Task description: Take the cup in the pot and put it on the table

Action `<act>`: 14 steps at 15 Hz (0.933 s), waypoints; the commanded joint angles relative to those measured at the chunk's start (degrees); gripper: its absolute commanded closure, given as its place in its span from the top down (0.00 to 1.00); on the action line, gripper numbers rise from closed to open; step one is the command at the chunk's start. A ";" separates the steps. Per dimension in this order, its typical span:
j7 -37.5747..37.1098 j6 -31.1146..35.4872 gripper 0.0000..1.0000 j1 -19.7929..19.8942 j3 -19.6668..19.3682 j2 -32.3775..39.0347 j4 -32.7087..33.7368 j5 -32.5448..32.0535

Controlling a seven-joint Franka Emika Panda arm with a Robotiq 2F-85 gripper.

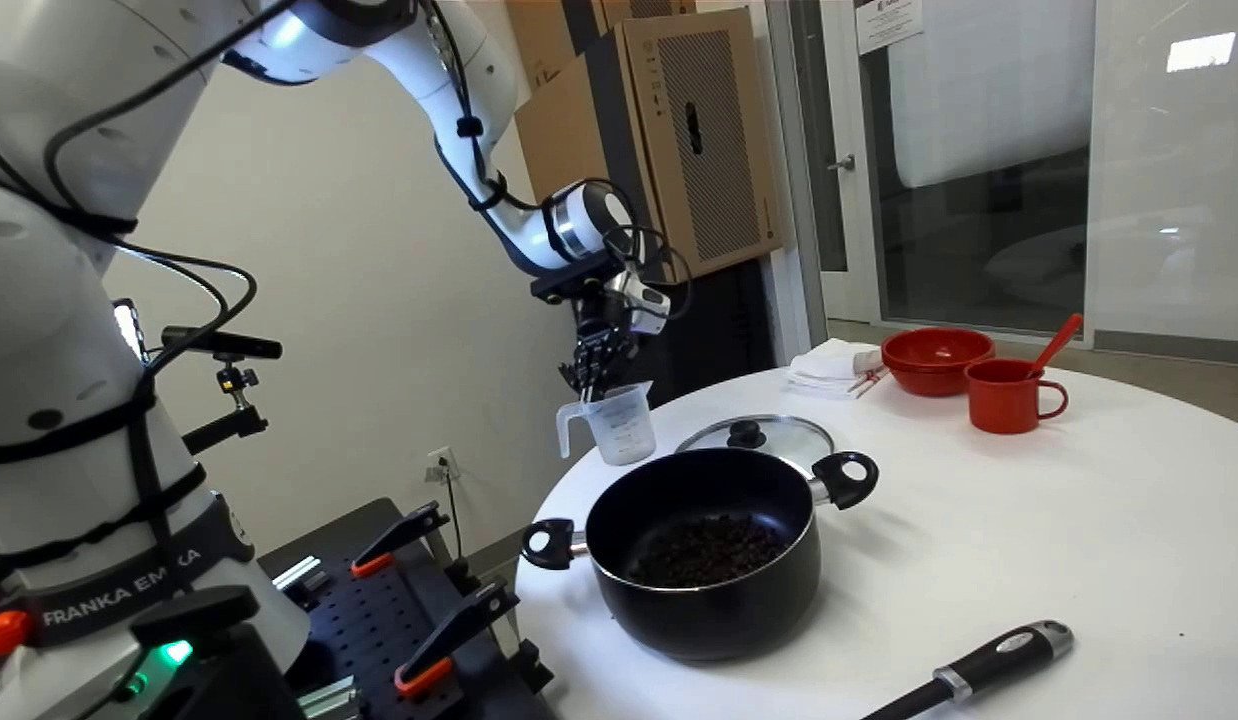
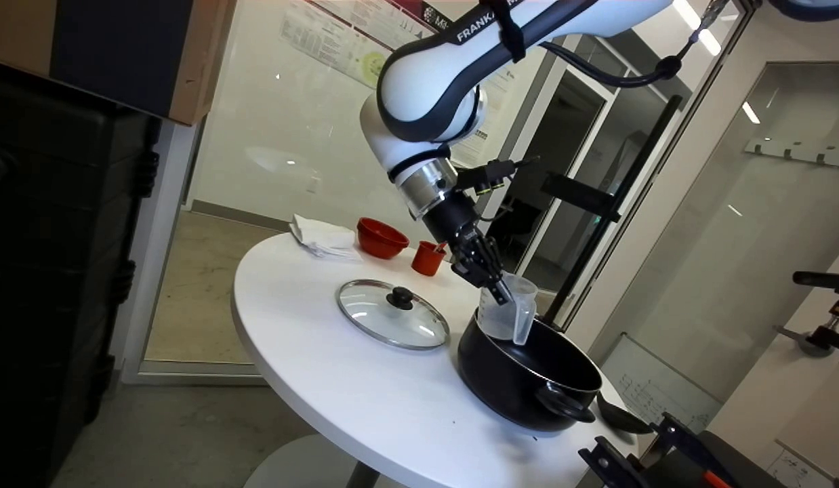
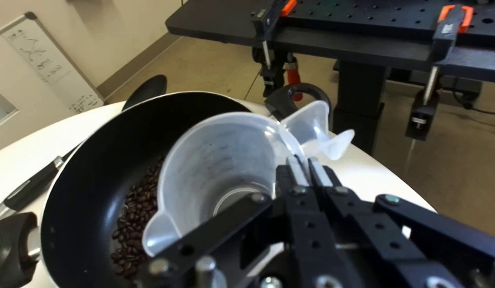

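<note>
The cup is a translucent pale measuring cup with a handle and spout, seen in both exterior views and the wrist view. My gripper is shut on its rim near the handle; the pinch shows in the wrist view. The cup looks empty and roughly upright, raised near the rim of the black pot. I cannot tell whether it is partly over the pot. The pot holds dark beans. It stands on the white round table.
A glass lid lies beside the pot. Red bowls, a red handled cup with a red utensil, and white napkins stand farther back. A black-handled utensil lies near the pot. A black bench with clamps stands beside the table.
</note>
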State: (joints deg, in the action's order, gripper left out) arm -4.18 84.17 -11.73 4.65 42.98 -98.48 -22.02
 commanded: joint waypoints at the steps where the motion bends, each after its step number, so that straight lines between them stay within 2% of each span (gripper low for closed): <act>1: -0.15 -1.02 0.01 -3.73 -0.96 5.17 1.16 -7.03; 5: -3.52 -2.37 0.01 -8.26 -0.04 6.70 -1.25 -12.58; 9: -6.32 -2.09 0.01 -11.90 1.87 6.36 -3.99 -15.48; 14: -0.71 -2.92 0.01 -12.98 4.55 6.97 -5.87 -19.64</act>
State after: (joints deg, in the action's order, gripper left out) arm -8.68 82.35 -24.83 7.94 49.79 -103.21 -38.36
